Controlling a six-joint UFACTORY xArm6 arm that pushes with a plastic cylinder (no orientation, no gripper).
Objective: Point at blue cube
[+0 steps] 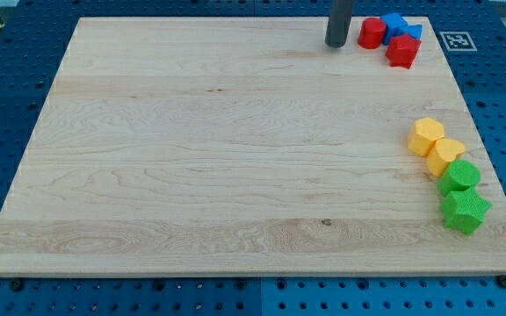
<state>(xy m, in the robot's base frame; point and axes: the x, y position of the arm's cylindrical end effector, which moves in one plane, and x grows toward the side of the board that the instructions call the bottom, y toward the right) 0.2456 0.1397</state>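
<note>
The blue cube (395,23) sits at the view's top right corner of the wooden board (218,149), with a second blue block (412,32) touching it on the right. A red cylinder (372,33) stands just left of the blue cube, and a red star-shaped block (402,51) lies just below it. My tip (337,44) rests on the board left of the red cylinder, a short gap from it, and about one block width from the blue cube.
Two yellow blocks (426,136) (446,155) and two green blocks (459,176) (465,211) form a slanted row near the board's right edge. A white marker tag (456,39) lies off the board at the top right.
</note>
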